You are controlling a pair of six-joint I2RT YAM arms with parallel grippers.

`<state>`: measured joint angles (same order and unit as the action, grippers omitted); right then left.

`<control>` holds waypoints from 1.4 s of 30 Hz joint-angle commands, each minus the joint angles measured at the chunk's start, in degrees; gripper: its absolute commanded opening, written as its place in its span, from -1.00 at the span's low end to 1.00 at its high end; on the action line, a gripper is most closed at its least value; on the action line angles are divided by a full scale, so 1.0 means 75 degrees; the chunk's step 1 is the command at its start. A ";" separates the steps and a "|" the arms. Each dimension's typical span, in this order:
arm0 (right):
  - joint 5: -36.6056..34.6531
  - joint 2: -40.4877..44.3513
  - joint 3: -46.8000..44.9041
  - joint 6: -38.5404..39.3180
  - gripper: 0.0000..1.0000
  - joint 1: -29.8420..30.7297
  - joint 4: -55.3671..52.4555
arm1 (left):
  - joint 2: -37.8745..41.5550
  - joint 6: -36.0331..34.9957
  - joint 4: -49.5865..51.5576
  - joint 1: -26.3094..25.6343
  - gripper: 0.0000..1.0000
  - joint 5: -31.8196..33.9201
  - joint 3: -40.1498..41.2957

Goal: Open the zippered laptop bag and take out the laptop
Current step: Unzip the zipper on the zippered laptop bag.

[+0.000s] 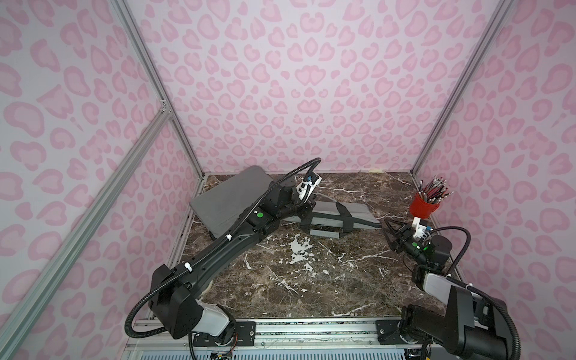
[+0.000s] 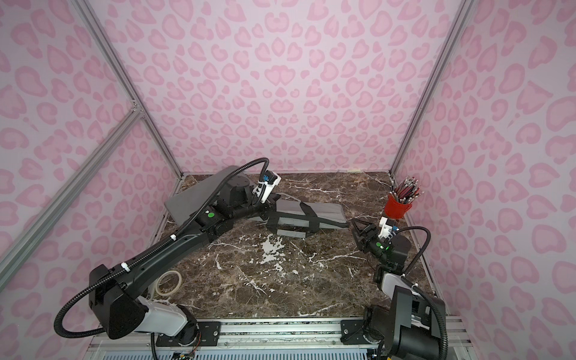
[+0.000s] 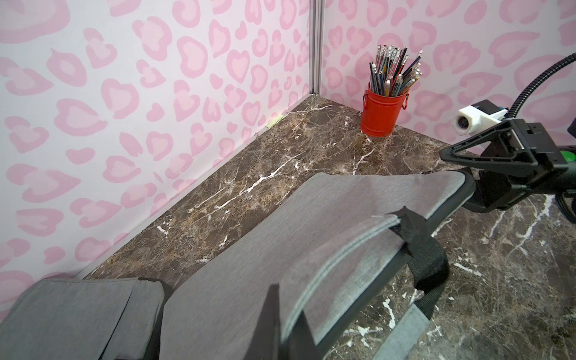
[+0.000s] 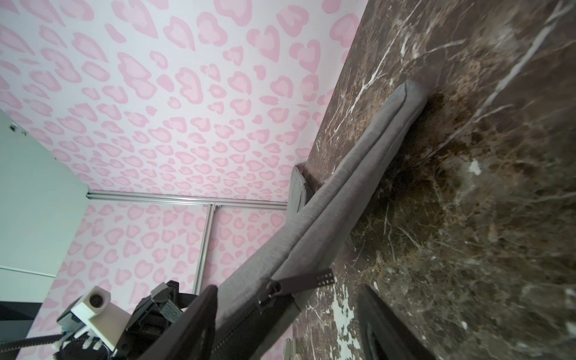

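L gripper (image 3: 286, 311): fingers pressed together, pinching the laptop bag (image 1: 336, 215) by its carry handle, w/ that edge lifted. Bag rests tilted mid-rear on the marble table (image 1: 311, 280). R gripper (image 1: 388, 232) sits at the bag's right end, fingers spread wide either side of the zip pull (image 4: 270, 291), gripping nothing.

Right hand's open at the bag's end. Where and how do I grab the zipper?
Probably the dark slider at the bag's right end, beside the black tab. Come straight in from that end: the seam lies edge-on between the right hand's open fingers, so closing should pinch it.
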<state>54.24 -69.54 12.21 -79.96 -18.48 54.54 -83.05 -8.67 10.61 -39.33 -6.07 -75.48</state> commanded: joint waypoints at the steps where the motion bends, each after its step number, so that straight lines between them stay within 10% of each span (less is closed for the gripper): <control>1: -0.0710 -0.0068 -0.0131 -0.0838 0.42 0.0060 0.0804 | 0.0078 0.0066 -0.0640 0.0007 -0.97 -0.0105 -0.0041; 17: -0.1624 -0.1473 -0.0179 -0.2258 0.39 0.1172 0.3027 | 0.0069 0.0158 -0.0737 0.0007 -0.98 -0.0272 0.0038; 42: -0.2228 -0.1251 0.0025 -0.1383 -0.37 0.1170 0.2078 | 0.0140 0.0136 -0.0698 0.0007 -0.98 -0.0280 0.0071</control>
<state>37.89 -78.35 12.16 -91.29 -9.76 68.84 -82.78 -7.60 9.76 -39.33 -7.62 -74.89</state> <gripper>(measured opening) 0.336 0.073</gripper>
